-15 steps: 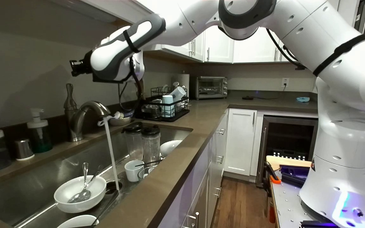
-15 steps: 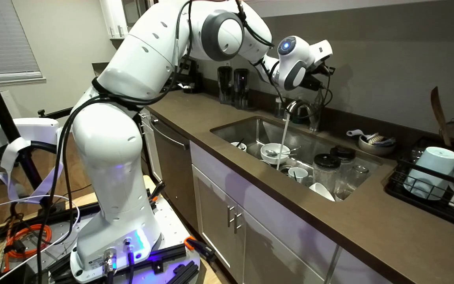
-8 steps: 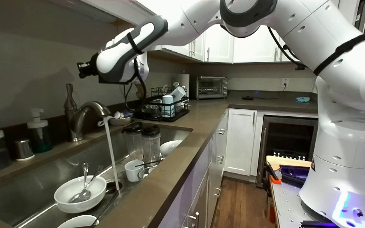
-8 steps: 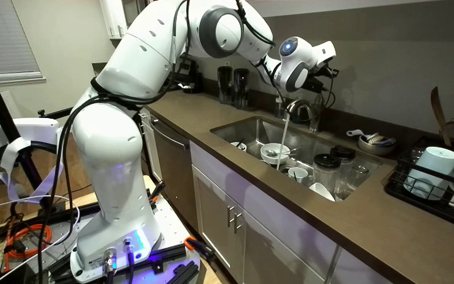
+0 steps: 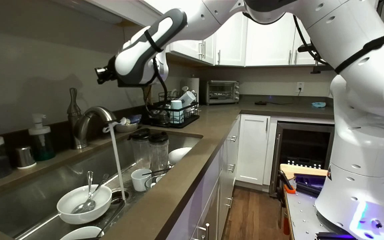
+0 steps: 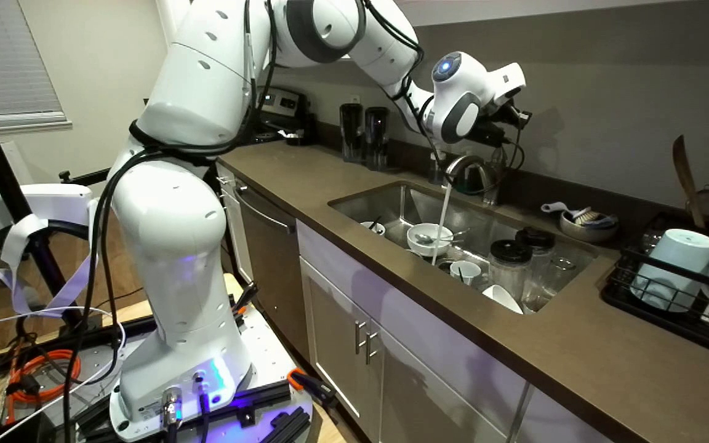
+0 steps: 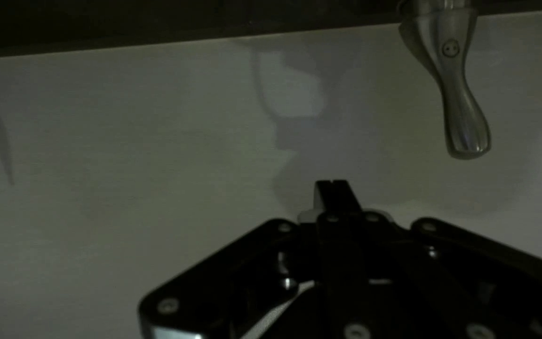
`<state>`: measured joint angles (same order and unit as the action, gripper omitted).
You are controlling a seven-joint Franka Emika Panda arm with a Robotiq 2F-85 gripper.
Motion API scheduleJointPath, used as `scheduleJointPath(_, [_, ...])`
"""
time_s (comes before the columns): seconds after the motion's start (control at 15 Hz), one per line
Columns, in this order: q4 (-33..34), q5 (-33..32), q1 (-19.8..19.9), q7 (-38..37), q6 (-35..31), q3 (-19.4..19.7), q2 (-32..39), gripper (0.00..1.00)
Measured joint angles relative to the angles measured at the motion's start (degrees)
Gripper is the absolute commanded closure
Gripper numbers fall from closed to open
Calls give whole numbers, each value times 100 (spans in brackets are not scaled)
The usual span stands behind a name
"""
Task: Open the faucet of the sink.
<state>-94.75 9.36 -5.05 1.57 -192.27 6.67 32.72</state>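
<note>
The metal faucet (image 5: 93, 113) stands behind the sink (image 5: 18, 210), and a water stream (image 5: 116, 155) runs from its spout in both exterior views. Its lever handle (image 5: 73, 103) points up in an exterior view. In the wrist view, which looks upside down, the handle (image 7: 459, 103) is at the upper right, tip downward. My gripper (image 7: 331, 182) is shut and empty, its fingertips together, apart from the handle. In an exterior view the gripper (image 5: 99, 75) is in the air, higher than the handle and to its right. In an exterior view the gripper (image 6: 505, 126) is mostly hidden behind the wrist.
The sink holds a white bowl (image 5: 75, 213) with spoons, a mug (image 5: 140, 180) and lidded blender cups (image 5: 159, 151). Soap bottles (image 5: 40, 140) stand left of the faucet. A brush bowl (image 5: 127, 127) and black dish rack (image 5: 178, 125) stand right. The wall (image 5: 28, 56) is behind.
My gripper has moved to the right in both exterior views, away from the handle's side. The arm's elbow has risen and drawn back. The water runs in all frames.
</note>
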Motion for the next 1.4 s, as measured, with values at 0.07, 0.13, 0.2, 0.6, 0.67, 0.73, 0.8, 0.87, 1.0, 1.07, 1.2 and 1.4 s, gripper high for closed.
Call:
scheduleJointPath(0.07, [-155, 0, -39, 0, 0, 63, -116, 97])
scheduleJointPath(0.13, [-320, 0, -61, 0, 2, 107, -241, 97])
scheduleJointPath(0.2, [-466, 0, -76, 0, 9, 139, -353, 97])
scheduleJointPath(0.6, [-1309, 0, -363, 0, 95, 603, -1028, 97])
scheduleJointPath(0.67, [-1443, 0, -442, 1, 108, 714, -1139, 97])
scheduleJointPath(0.73, [-1565, 0, -525, 1, 134, 826, -1242, 97])
scheduleJointPath(0.8, [-1692, 0, -639, 1, 169, 973, -1348, 97])
scheduleJointPath(0.87, [-1808, 0, -770, 1, 215, 1138, -1444, 97])
scheduleJointPath(1.0, [-2029, -1, -1071, 1, 352, 1502, -1632, 97])
scheduleJointPath(1.07, [-2138, -4, -1239, 1, 406, 1688, -1719, 97])
scheduleJointPath(1.2, [-2351, -10, -1605, 1, 508, 2074, -1880, 97])
scheduleJointPath(1.4, [-2640, -43, -2216, 1, 586, 2676, -2059, 97])
